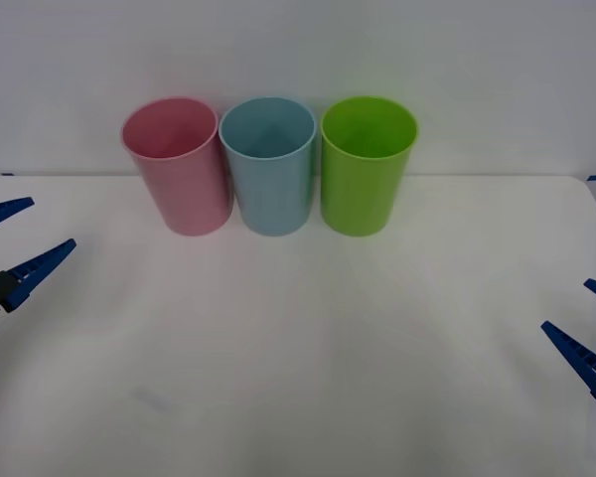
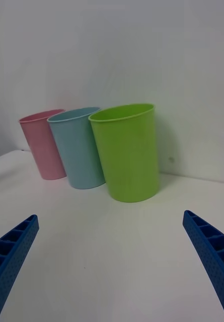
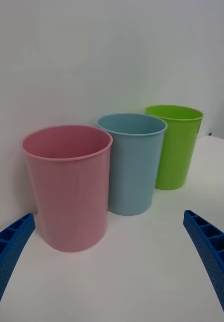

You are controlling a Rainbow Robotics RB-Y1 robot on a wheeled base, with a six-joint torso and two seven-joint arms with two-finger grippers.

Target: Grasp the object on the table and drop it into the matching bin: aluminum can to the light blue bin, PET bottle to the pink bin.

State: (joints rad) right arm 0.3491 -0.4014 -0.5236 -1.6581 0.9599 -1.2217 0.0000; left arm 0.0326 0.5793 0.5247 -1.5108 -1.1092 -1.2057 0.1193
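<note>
the left gripper (image 1: pixel 8 241) moves spread wide and empty at the left edge of the wide white table (image 1: pixel 298 378). at the back stand the tall pink plastic bin (image 1: pixel 179 169), the light blue plastic bin (image 1: pixel 271 169) and a lime green plastic bin (image 1: pixel 366 169), side by side. the right gripper (image 1: pixel 588 321) hangs likewise agape, holding nothing. the can is nowhere on the tabletop — by my judgement nothing is left to grasp until an object appears.

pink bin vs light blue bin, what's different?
Colour: the pink bin is pink, the light blue bin is pale blue. Place: the pink bin ends the row on the robot's left; the light blue bin stands in the middle. Both are upright, tapered, same size.
</note>
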